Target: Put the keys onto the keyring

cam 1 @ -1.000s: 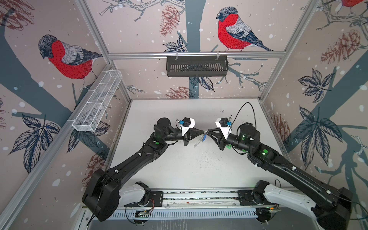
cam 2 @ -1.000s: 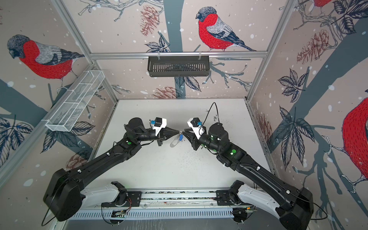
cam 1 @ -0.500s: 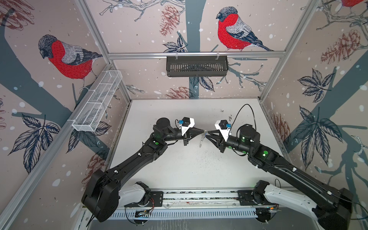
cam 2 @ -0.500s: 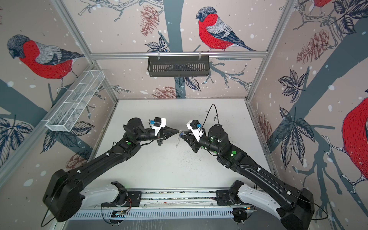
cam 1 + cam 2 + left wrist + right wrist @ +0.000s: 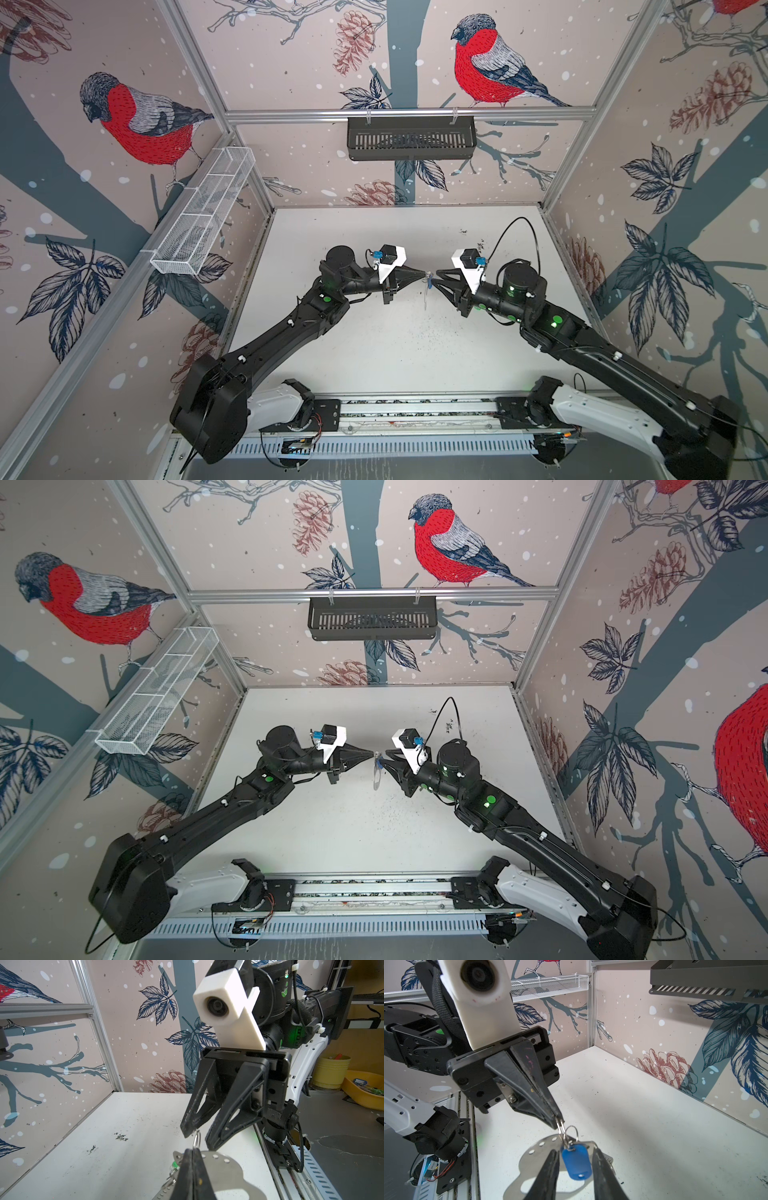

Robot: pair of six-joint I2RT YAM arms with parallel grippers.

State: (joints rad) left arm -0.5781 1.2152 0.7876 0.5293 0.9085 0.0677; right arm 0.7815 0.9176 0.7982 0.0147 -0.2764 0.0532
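Note:
My left gripper (image 5: pixel 558 1121) is shut on a small metal ring (image 5: pixel 560 1127) at the curved, holed edge of the keyring (image 5: pixel 537 1151), a flat grey plate that hangs below it above the table. A blue tag (image 5: pixel 576 1161) of the keys dangles from a second ring beside it. My right gripper (image 5: pixel 573 1150) is open, its fingers on either side of the blue tag with a gap on both sides. In the left wrist view the left gripper (image 5: pixel 193 1150) shows its shut tips, with the keyring (image 5: pixel 224 1169) and a green tag (image 5: pixel 175 1165) under them. In both top views the tips nearly meet at mid-table (image 5: pixel 424 274) (image 5: pixel 384 759).
A white table (image 5: pixel 395 353) is walled on three sides. A black basket (image 5: pixel 411 137) hangs on the back wall and a white wire shelf (image 5: pixel 203 216) on the left wall. The arms' base rail (image 5: pixel 415 411) runs along the front edge.
My right gripper has opened its jaws and drawn back slightly to the right. The blue tag now hangs free under the left gripper, which has stayed shut and still.

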